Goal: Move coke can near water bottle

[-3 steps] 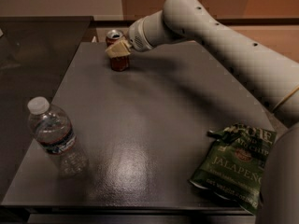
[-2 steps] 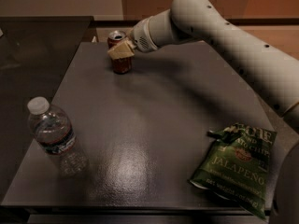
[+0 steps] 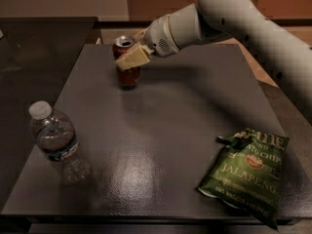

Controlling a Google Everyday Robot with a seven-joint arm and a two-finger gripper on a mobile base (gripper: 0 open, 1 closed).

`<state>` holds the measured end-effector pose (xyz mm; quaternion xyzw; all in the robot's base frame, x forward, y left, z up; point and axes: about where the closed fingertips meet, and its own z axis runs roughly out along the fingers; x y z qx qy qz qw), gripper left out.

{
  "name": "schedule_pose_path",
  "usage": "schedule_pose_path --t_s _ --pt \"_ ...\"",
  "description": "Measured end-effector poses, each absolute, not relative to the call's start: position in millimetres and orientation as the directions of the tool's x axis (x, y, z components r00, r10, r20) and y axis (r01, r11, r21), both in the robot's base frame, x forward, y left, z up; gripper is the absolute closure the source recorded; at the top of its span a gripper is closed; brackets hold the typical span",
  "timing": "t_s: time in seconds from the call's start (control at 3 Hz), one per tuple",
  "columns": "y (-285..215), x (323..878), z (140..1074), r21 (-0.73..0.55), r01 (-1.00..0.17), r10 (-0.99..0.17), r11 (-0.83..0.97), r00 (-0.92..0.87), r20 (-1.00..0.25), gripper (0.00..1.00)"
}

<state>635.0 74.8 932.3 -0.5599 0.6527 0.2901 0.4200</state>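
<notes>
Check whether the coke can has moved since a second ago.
Yes, slightly: the coke can, held in the gripper, has shifted away from the table's far-left corner toward the near edge; the water bottle stayed put.

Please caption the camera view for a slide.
The gripper at the coke can, far side of table; water bottle front left, chip bag front right.

The gripper (image 3: 129, 59) is sitting at the very tip of the arm (image 3: 243, 18), showing as a pale cream, wedge-like piece, yellower than the shell behind it. Just behind it the wrist housing (image 3: 169, 30) is looking like a rounded off-white drum, carrying a small patch of fine dots on its side. Further back from the gripper the arm is swelling into a thick, smooth, off-white tube, wearing a few small dark holes.
</notes>
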Motion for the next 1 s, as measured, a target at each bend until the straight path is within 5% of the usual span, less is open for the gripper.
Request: schedule_pose_path --t_s 1.0 --pt "56 522 935 -0.057 -0.995 -0.48 -0.079 0.089 -0.873 1.0"
